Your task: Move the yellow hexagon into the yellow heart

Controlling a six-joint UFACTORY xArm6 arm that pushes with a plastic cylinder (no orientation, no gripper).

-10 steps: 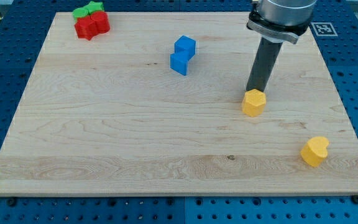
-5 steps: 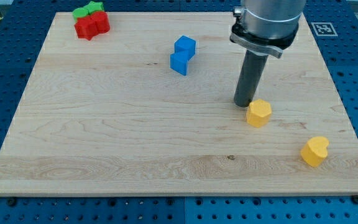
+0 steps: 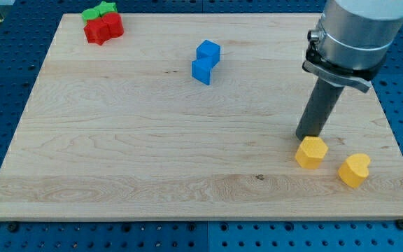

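No readable words, numbers or brand names anywhere. Only a black-and-white square fiducial marker [image 3: 390, 32] at the view's top right, now hidden behind the arm, bearing a pattern, not letters.

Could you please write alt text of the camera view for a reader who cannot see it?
My tip is just behind the yellow hexagon, which sits a short gap left of the yellow heart near the wooden board's lower right. Two blue blocks lie at upper centre, and red blocks with two green blocks occupy the top-left corner.
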